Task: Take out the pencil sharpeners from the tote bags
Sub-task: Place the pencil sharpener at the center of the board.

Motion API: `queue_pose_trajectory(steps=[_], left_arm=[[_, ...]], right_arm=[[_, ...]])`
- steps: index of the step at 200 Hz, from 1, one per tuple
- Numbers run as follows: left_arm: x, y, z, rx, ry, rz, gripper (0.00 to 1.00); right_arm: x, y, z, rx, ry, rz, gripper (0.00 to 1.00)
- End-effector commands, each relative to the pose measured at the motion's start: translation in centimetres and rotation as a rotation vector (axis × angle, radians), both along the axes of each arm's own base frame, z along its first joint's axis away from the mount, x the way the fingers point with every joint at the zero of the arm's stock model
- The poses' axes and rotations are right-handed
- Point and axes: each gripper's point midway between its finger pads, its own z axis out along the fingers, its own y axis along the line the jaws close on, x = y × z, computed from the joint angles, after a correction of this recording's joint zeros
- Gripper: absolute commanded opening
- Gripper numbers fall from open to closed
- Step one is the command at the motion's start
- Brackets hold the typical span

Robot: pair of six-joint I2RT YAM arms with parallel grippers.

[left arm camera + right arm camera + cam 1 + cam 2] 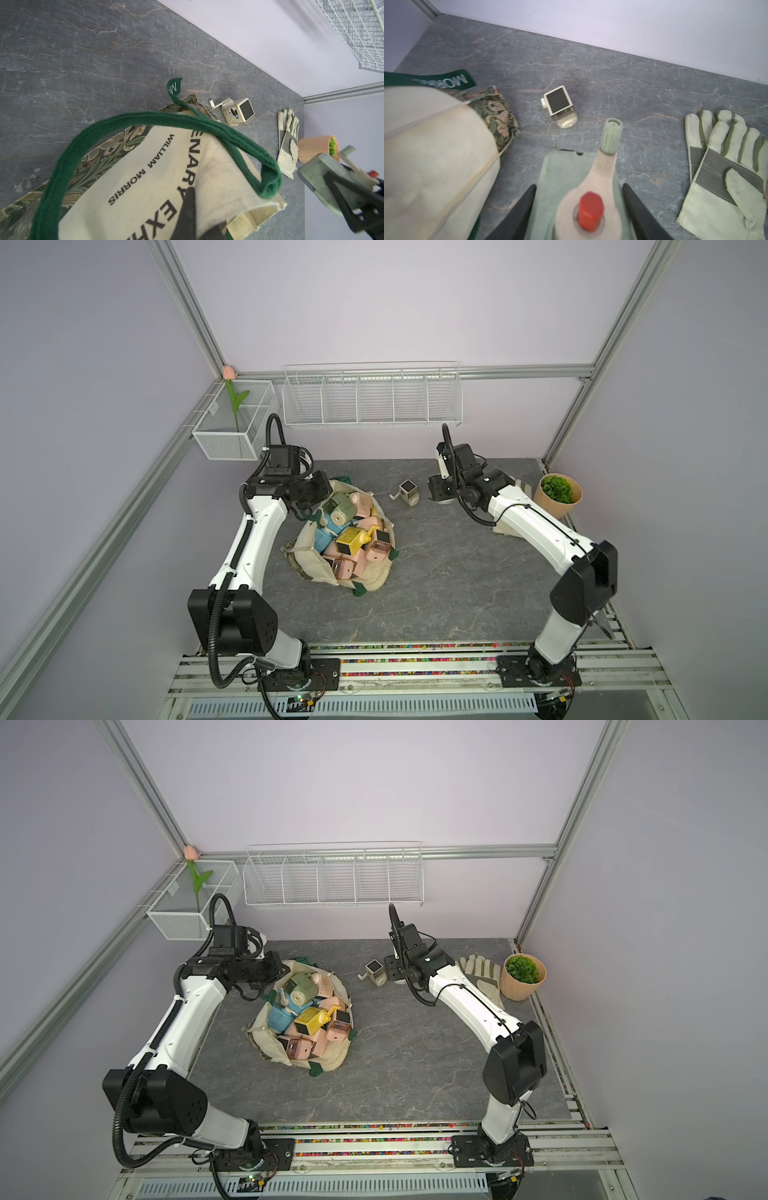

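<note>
In both top views you look down into the open mouth of the tote bag (309, 568) (266, 1040), which lies slumped left of centre on the table (436, 572) with a heap of pink, blue, yellow and green pencil sharpeners (349, 531) inside. Neither wrist view shows that heap. From the left wrist you get only the bag's outside: cream canvas, a green handle loop, the words WILLIAM MORRIS and the floral band. A dark finger (188, 209) is pressed on the folded rim, so your left gripper (313, 491) is clamped shut on the bag's far edge. Your right gripper (439, 489) hides its load from above. The right wrist view shows it: a pale green sharpener (558, 170) with a cream crank and a red bolt, gripped between the two black fingers. One cream sharpener (408, 491) (559, 106) stands alone on the table between the bag and that gripper. The work gloves (482, 973) lie flat beside the plant pot (519, 986), largely covered by the right arm in a top view. The surface is grey veined slate. Lilac walls and aluminium framing enclose it, with a wire rack (372, 398) and a mesh basket (224, 439) holding a tulip (228, 372) mounted behind.
</note>
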Motion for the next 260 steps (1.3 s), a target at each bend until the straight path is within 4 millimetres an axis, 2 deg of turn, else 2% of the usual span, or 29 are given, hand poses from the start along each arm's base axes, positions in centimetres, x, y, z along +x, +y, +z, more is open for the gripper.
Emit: queue_pose_trajectory(steps=[1, 42, 115, 182, 218, 260], left_arm=[[-0.6, 0.4, 1.1, 0.016, -0.034, 0.006, 0.0], [-0.7, 0.5, 1.1, 0.018, -0.034, 0.006, 0.0], [-0.9, 0.5, 1.1, 0.018, -0.036, 0.009, 0.0], [-0.8, 0.4, 1.0, 0.011, -0.031, 0.006, 0.0], [-0.8, 0.4, 0.9, 0.013, -0.028, 0.008, 0.0], [-0.8, 0.5, 0.9, 0.014, -0.028, 0.008, 0.0]], right_arm=[[1.7, 0.5, -2.4, -0.037, 0.074, 0.004, 0.46], [5.8, 0.7, -5.9, -0.115, 0.131, -0.019, 0.45], [9.5, 0.7, -11.3, -0.137, 0.215, -0.026, 0.45], [10.7, 1.3, -14.0, -0.123, 0.24, -0.009, 0.47], [10.8, 1.4, -14.6, -0.127, 0.245, -0.01, 0.52], [10.7, 1.5, -15.4, -0.125, 0.261, -0.003, 0.63]])
